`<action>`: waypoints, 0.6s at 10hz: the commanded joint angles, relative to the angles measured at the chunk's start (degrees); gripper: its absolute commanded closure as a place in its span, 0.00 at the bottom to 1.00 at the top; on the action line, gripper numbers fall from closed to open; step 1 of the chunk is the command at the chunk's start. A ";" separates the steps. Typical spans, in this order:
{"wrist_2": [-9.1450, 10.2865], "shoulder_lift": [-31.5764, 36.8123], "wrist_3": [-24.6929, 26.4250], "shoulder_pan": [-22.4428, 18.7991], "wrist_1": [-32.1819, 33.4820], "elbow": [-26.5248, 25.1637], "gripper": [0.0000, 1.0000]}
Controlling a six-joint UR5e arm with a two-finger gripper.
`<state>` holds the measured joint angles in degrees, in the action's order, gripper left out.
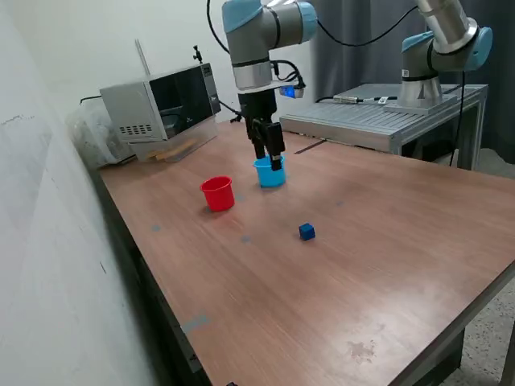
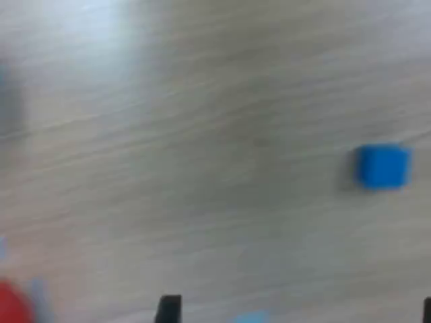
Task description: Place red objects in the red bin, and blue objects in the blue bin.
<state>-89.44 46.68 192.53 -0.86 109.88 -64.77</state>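
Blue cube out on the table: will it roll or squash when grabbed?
The blue cube has flat faces and sits flat, so it probably won't roll. It looks solid, likely rigid. Being small, it may skid on the smooth table if nudged.

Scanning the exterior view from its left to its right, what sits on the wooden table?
Microwave → red cup → light blue cup, with the gripper high above the table, nearer the camera → blue cube.

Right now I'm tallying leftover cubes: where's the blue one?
The blue cube sits alone on the table, toward the exterior view's right of the red cup.
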 commanded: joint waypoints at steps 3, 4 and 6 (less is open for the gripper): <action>6.74 -0.88 2.15 -4.41 1.99 -2.65 0.00; 6.65 -2.45 2.15 -4.41 3.48 -2.65 0.00; 6.65 -5.18 2.15 -4.41 6.21 -2.56 0.00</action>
<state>-82.90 43.34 194.65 -5.19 114.05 -67.29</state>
